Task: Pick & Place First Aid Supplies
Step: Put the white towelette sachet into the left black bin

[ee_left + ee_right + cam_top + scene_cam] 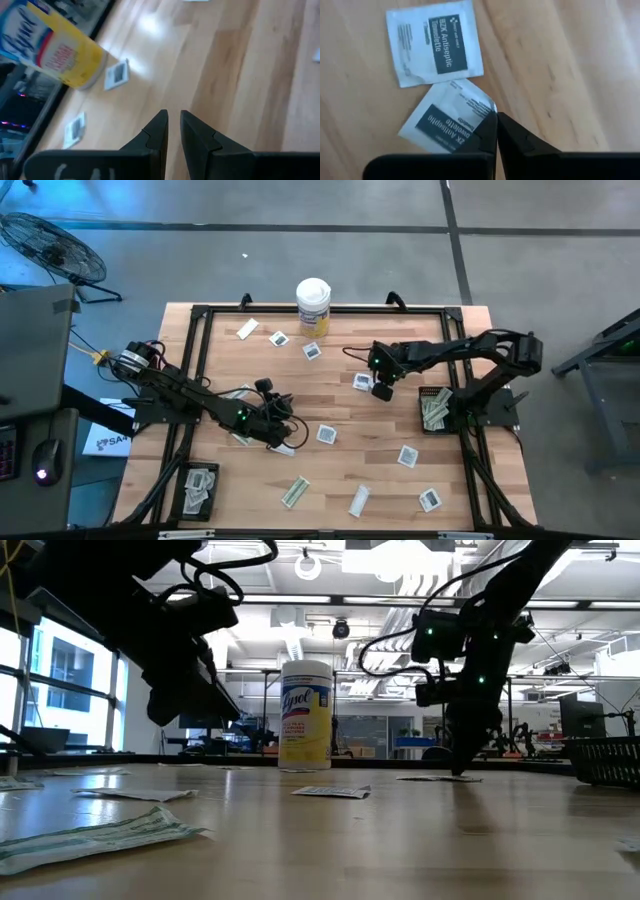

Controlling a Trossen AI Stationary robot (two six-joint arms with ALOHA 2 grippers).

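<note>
Lifting cleanly off the pale wooden counter [350, 470] matters now: the right tool [496, 131] is clenched on a corner of the nearer of 2 square white antiseptic towelette sachets [449, 122], mid-counter near the black mesh basket [433, 410]; raise straight, confirm it follows. Left tool [172, 131], nearly closed, holds nothing visible.

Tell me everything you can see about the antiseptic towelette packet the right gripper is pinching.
The towelette packet is a flat, square white sachet with a dark centre label reading antiseptic towelette. It lies tilted on the wooden table. The right gripper is shut on its corner, which looks slightly lifted. A second, identical sachet lies just beside it, nearly touching.
</note>
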